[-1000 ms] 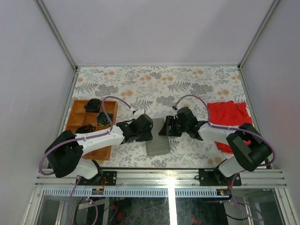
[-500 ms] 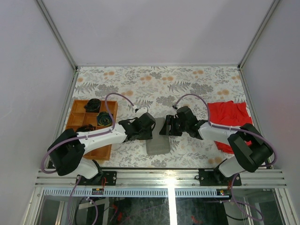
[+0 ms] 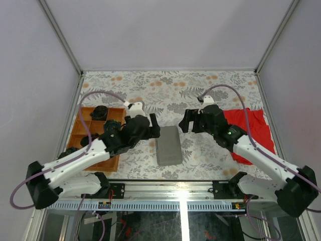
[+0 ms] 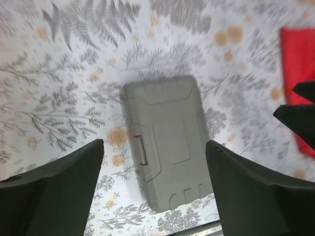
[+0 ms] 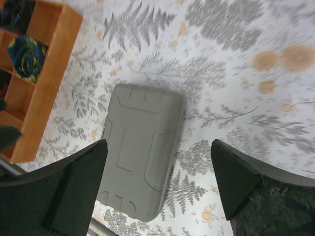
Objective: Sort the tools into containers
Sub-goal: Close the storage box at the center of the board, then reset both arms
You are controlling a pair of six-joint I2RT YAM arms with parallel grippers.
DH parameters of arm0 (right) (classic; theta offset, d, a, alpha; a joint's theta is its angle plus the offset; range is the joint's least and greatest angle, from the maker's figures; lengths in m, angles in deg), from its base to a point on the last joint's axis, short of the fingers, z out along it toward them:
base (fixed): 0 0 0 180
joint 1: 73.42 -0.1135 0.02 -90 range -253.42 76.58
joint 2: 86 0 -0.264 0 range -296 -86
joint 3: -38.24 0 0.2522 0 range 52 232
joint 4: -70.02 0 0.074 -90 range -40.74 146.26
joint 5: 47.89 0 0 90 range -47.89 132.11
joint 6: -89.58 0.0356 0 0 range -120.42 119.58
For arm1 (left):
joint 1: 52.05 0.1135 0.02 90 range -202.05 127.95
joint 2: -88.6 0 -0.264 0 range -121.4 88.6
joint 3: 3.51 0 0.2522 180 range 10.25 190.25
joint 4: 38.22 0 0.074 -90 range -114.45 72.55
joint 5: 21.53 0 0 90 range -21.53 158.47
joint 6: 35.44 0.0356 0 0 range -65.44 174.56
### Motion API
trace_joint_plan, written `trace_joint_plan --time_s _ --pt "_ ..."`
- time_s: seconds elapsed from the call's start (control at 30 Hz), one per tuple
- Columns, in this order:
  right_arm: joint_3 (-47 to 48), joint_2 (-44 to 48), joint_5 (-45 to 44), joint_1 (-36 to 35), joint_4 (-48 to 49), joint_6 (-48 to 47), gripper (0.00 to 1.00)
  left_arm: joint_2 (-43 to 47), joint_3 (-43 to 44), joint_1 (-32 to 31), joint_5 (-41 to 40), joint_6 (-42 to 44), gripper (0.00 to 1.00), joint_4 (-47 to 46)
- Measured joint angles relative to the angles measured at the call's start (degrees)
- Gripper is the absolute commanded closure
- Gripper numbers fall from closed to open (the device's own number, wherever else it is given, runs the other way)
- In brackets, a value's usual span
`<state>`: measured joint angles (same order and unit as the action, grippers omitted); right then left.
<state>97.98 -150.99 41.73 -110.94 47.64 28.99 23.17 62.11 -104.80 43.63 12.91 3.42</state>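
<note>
Both empty, spread wide: left hand (image 3: 152,124), right hand (image 3: 186,122). Closed case (image 3: 168,144) lies between them, likely so either reaches the latch (image 4: 141,150).

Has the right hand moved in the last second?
Yes. The right hand was over the grey case's far right edge; it now sits clear of the case, farther back and toward the red cloth.
</note>
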Motion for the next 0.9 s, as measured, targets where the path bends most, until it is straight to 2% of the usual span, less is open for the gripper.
trace_joint_plan --time_s 0.13,0.3,0.5,0.77,0.9 --pt "0.0 8.46 -5.44 0.0 -2.73 -2.21 0.0 8.72 0.24 0.0 -4.81 2.54 0.0 0.02" --pt "-0.52 18.8 -12.74 0.0 -5.29 -5.05 0.01 18.95 0.42 -0.04 -11.78 4.26 0.0 0.17" --pt "-5.81 28.55 -20.94 -0.02 -5.35 -7.41 0.01 27.23 -1.18 -0.04 -17.81 3.58 0.0 0.74" --pt "-15.93 40.72 -26.62 -0.04 -4.37 -7.17 0.01 35.34 -8.55 -0.02 -20.11 0.72 0.0 5.86" --pt "-17.73 42.66 -27.23 -0.04 -5.35 -7.15 0.01 37.62 -10.49 -0.04 -20.26 0.2 0.0 7.02"
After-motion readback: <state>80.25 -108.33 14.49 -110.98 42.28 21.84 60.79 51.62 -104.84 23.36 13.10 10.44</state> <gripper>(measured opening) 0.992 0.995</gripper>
